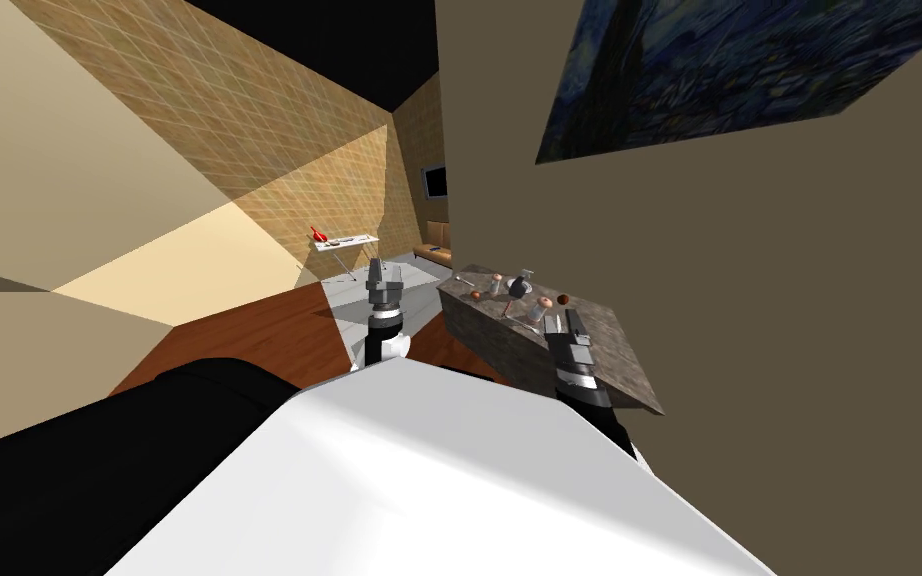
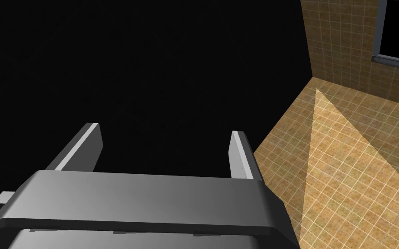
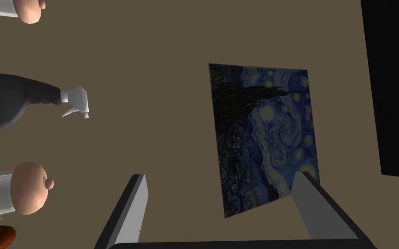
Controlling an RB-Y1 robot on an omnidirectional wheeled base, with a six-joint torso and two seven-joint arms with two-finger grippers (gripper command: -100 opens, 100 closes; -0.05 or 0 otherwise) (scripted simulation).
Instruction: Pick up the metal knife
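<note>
My right gripper [image 1: 561, 322], fingers spread and empty, hangs above the mottled counter [image 1: 617, 352] near a dark spray bottle [image 3: 12, 101]; my left gripper [image 1: 377, 266], equally open, holds nothing.

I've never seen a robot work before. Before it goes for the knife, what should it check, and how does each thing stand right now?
1. Right claw open: ok, its fingers stand wide apart.
2. Right claw over the counter: ok, by the head view.
3. Right claw aimed down at the counter: not ok, it faces the wall with the painting; a spray bottle sits off to one side.
4. Knife located: cannot tell, the thin pale slivers on the counter are too small to name.
5. Left claw out of the way: ok, open and apart from the counter.
</note>
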